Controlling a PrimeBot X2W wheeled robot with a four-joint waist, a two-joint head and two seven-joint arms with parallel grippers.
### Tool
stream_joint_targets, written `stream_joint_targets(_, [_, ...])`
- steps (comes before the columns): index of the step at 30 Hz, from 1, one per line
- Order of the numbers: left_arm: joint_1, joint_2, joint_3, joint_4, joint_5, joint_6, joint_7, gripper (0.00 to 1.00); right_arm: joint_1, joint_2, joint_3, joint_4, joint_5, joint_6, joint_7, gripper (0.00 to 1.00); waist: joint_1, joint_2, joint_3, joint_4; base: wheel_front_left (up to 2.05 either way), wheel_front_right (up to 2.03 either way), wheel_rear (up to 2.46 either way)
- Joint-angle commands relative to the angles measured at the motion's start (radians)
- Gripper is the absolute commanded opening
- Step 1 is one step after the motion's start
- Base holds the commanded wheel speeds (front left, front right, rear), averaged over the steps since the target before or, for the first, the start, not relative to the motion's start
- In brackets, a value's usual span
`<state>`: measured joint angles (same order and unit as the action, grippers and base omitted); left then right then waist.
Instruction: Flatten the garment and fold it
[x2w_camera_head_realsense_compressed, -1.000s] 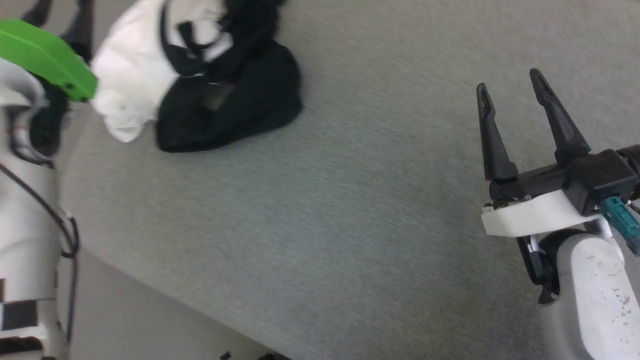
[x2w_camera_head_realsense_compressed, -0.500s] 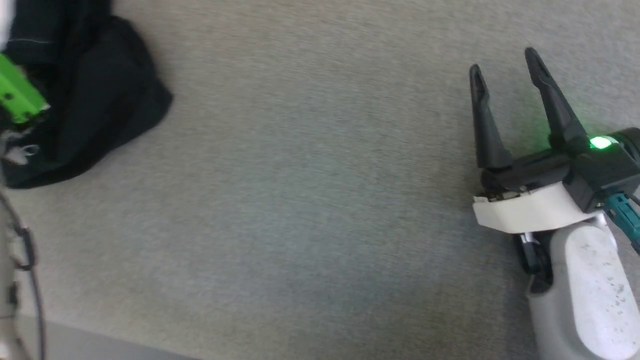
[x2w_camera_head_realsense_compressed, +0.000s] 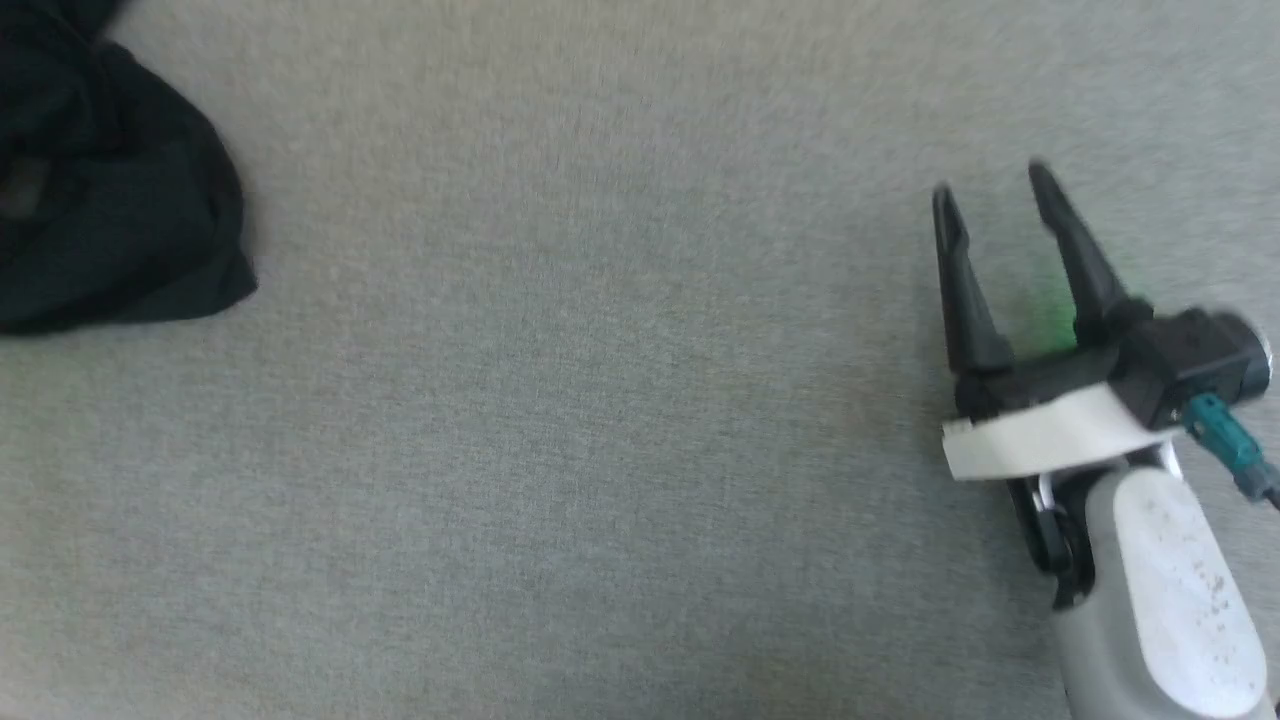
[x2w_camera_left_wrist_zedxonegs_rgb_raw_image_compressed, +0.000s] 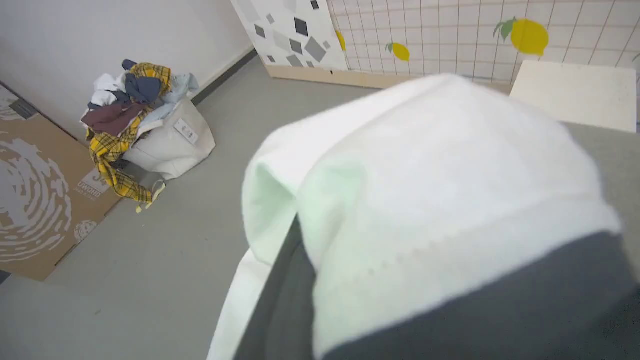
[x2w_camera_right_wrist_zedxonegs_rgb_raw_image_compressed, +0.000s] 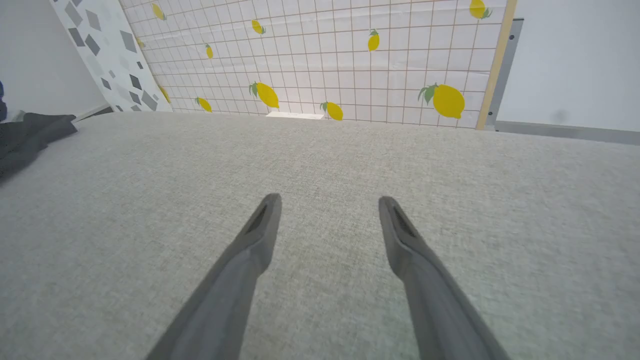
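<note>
1. At the far left of the surface lies the garment, bunched.
2. Right gripper: fingers apart, empty, well clear of it.
3. Left gripper: cloth covers it; state cannot be told.
4. Judged soft, light and limp; best taken at a hem or sleeve edge.

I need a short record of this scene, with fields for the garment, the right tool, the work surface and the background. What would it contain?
garment: black part bunched at the head view's left edge; white fabric close before the left wrist camera; not yet flattened
right tool: open, empty, over bare surface, apart from the garment
surface: grey woven covering
background: white bag of clothes on the floor; lemon-patterned panel
</note>
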<state>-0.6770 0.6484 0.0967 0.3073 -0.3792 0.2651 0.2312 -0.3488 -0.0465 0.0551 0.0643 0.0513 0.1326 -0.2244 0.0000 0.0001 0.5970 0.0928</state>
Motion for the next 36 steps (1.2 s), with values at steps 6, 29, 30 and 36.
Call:
stream_joint_targets(6, [-0.128,0.029,-0.068,0.014,0.068,-0.088,-0.236,0.0,0.068,-0.004,-0.019,0.069,0.055,-0.002,-0.021,1.0,0.0,-0.0001,-0.322,-0.062,0.0,0.0,0.0])
stream_joint_targets(29, [-0.453,-0.418,-0.428,-0.025,-0.045,-0.288,-0.217,0.0,0.192,-0.004,-0.035,0.119,0.111,-0.002,-0.021,1.0,0.0,-0.0001,-0.514,-0.333,0.0,0.0,0.0])
stream_joint_targets(30, [-0.447,-0.434,-0.442,-0.014,-0.047,-0.291,-0.216,0.0,0.192,-0.004,-0.033,0.119,0.112,-0.002,-0.02,1.0,0.0,-0.0001,-0.509,-0.34,0.0,0.0,0.0])
stream_joint_targets(36, [-0.339,-0.498,-0.537,0.12,-0.055,-0.304,-0.158,0.0,0.192,-0.004,-0.022,0.119,0.124,-0.002,-0.017,1.0,0.0,-0.0001,-0.479,-0.373,0.0,0.0,0.0])
